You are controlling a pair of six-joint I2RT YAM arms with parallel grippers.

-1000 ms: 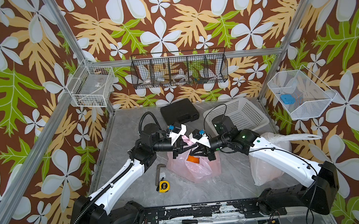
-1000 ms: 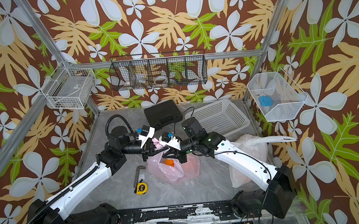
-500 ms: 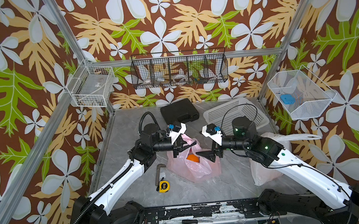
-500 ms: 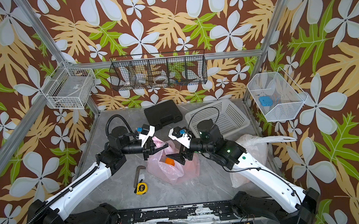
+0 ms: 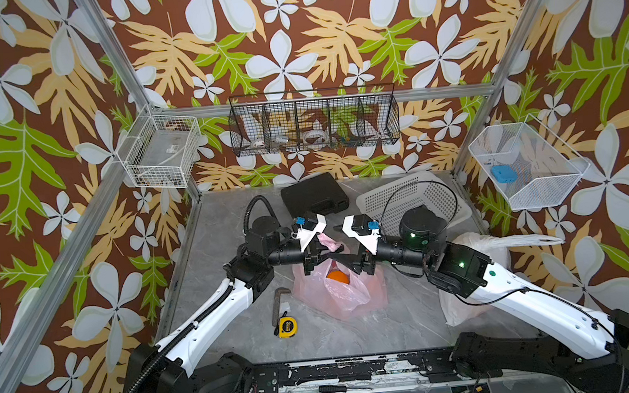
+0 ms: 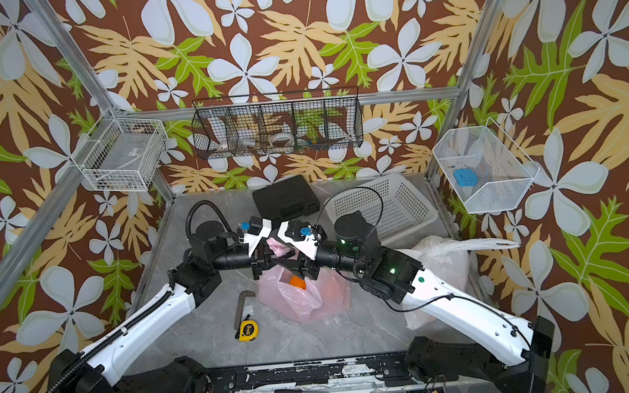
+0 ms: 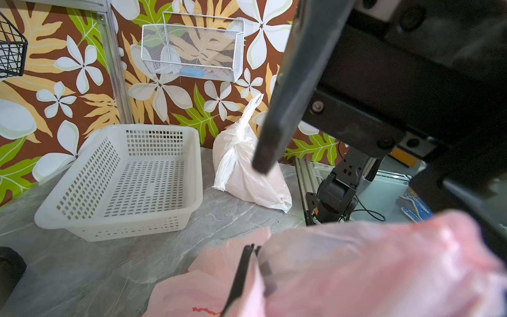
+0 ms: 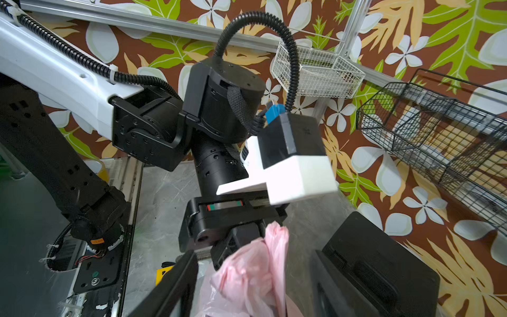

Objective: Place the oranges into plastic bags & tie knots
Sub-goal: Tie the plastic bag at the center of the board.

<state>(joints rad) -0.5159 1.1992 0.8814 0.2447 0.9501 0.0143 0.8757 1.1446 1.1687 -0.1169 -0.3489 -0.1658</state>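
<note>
L hand (image 7: 251, 249) clamped on pink bag (image 5: 347, 299) handle; R hand (image 8: 252, 256) jaws apart astride it. Tape measure (image 5: 288, 326), hex key (image 5: 278, 305) just beside bag. R arm (image 5: 540, 302) partly hides white bag (image 5: 500, 245).

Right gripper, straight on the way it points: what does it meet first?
Likely the pink bag's bunched handle, pinched in the left gripper, right ahead of the right gripper's open jaws; depth unclear.

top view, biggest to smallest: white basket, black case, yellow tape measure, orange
white perforated plastic basket, partly hidden
black rectangular hard case
yellow tape measure and round orange fruit: too alike to rank
</note>
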